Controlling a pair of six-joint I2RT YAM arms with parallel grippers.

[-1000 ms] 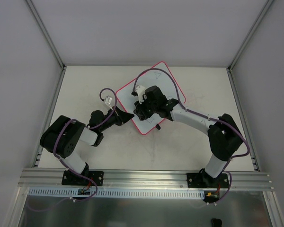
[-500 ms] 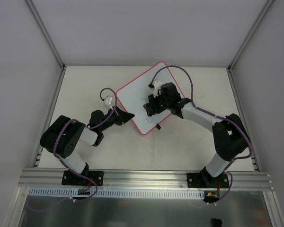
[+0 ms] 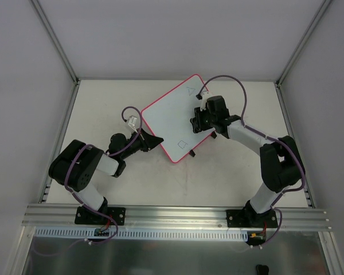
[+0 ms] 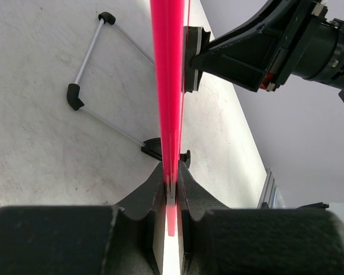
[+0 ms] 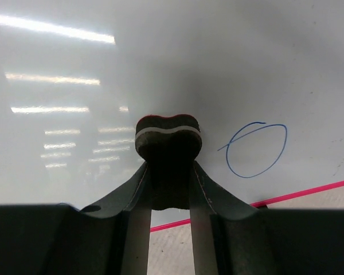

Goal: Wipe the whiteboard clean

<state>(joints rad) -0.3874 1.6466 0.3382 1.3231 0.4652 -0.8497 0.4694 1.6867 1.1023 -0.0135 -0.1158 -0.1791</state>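
Pink-red frame: borders the whiteboard [image 3: 169, 114], which sits turned diagonally at the centre of the top view on the table [image 3: 103, 103], with one corner near the table's far edge.
Left gripper [image 4: 169, 172]: both fingers are closed on the board's lower-left edge. The left wrist view shows the frame edge-on, pinched between them.
Right gripper [image 5: 168, 163]: fingers are clamped on the eraser [image 5: 168, 134], a dark felt block with a red back.
Eraser position: at the right side of the board in the top view. Its felt face appears pressed against the white surface.
Marks left: a blue oval [image 5: 257, 150] just right of the eraser, near the frame; a small triangle [image 3: 189, 90] near the board's upper corner; a small square [image 3: 182, 144] near its lower corner.
Clean area: the middle of the board reads blank in the top view.
Progress: judged partly done, since at least three marks are not yet wiped.
Work left: pass the eraser over the oval, then the triangle and the square.
Wire leg [image 4: 97, 63]: a thin rod with black end caps at the upper left of the left wrist view. Whether it is attached to the board cannot be told.
Containers: none in view, so no contents to report.
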